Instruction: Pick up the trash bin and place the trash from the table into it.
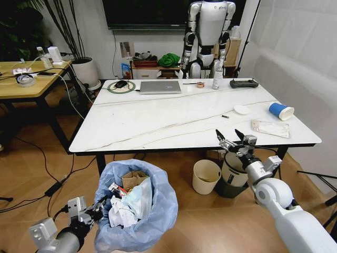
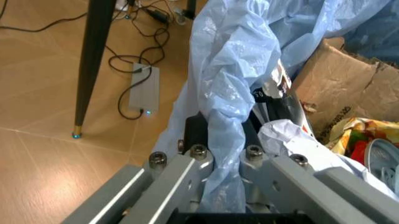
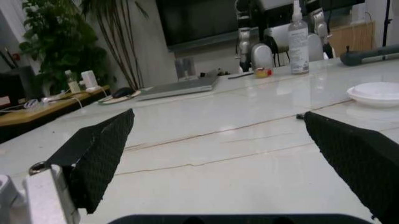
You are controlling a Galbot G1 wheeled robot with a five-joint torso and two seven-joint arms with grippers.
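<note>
Running along the near side of the table (image 1: 158, 124) is a black edge, with open wooden floor between it and the robot. Most of the marble-look top is bare; the things on it keep to the far side and the right end. At the right end lie pieces of trash: a blue paper cup (image 1: 279, 110) on its side near the corner, a white lid (image 1: 241, 109) (image 3: 376, 91) just left of it, and a clear plastic wrapper close to the front edge. A laptop (image 1: 160, 87) and a spray bottle (image 1: 217, 77) stand toward the far edge.

Under the table's right part stand a cream bin (image 1: 206, 176) and a cream-and-black one.

The right gripper (image 1: 230, 138) (image 3: 218, 163) hovers at the table's front edge, left of the wrapper, its jaws spread wide and holding nothing. The right arm reaches up from the lower right, forearm angled toward the table.

The trash bin (image 1: 138, 211) (image 2: 231, 79) is off the table, low and to the left in front of the robot, already holding torn cardboard (image 1: 132, 179) (image 2: 339, 88) and crumpled white paper (image 1: 122, 213). The left gripper (image 1: 98, 205) (image 2: 223, 154) is clenched on the bin's rim, pinching the blue bag between its fingers. The left arm comes in low from the lower left.
</note>
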